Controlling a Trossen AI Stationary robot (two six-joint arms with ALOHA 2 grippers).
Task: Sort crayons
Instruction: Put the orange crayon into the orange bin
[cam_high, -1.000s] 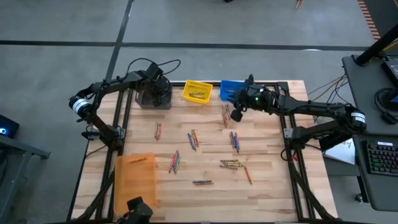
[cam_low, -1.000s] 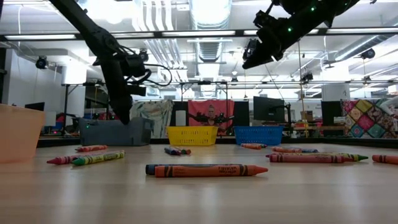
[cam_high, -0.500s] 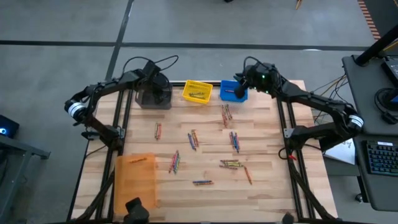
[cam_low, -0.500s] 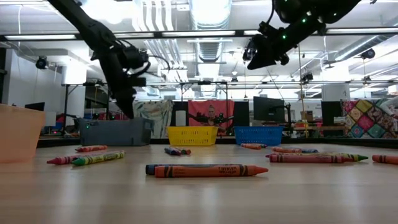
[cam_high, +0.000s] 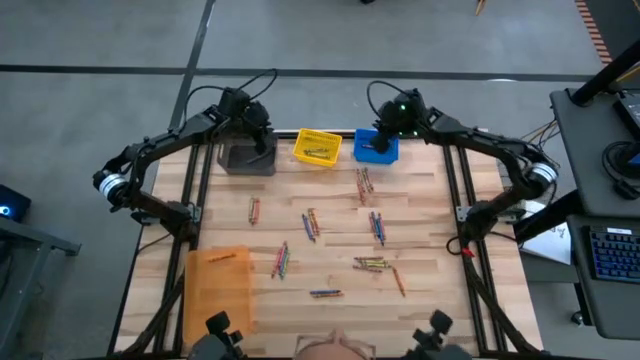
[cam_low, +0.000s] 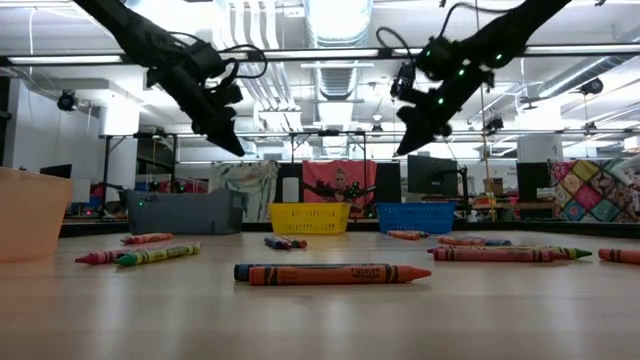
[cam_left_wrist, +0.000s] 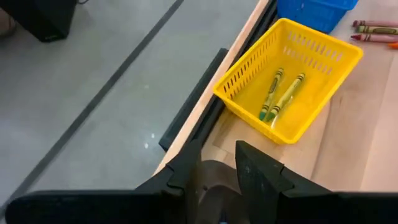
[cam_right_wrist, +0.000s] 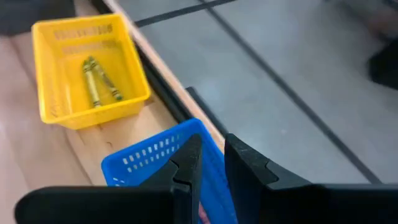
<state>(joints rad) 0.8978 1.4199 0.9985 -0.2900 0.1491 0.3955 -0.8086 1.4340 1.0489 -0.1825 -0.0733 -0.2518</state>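
Several crayons (cam_high: 311, 222) lie scattered flat on the wooden table, with more at the right (cam_high: 372, 263) and a pair close in the low view (cam_low: 330, 273). At the far edge stand a grey bin (cam_high: 248, 160), a yellow bin (cam_high: 317, 147) and a blue bin (cam_high: 377, 147). My left gripper (cam_high: 262, 143) hangs above the grey bin, open, with nothing between its fingers (cam_left_wrist: 219, 168). My right gripper (cam_high: 385, 133) hangs above the blue bin (cam_right_wrist: 155, 162); whether it carries anything does not show. Yellow-green crayons (cam_left_wrist: 280, 96) lie in the yellow bin.
An orange bin (cam_high: 218, 290) stands at the near left of the table. Black frame posts run along the table's left (cam_high: 195, 200) and right (cam_high: 455, 200) sides. The far table edge drops to the floor just behind the bins.
My left gripper has risen out of the grey bin and tipped up, away from pointing steeply down. My right gripper has swung from beside the crayons in the far middle of the table toward the far edge, to above the blue bin. The crayons on the table have kept still.
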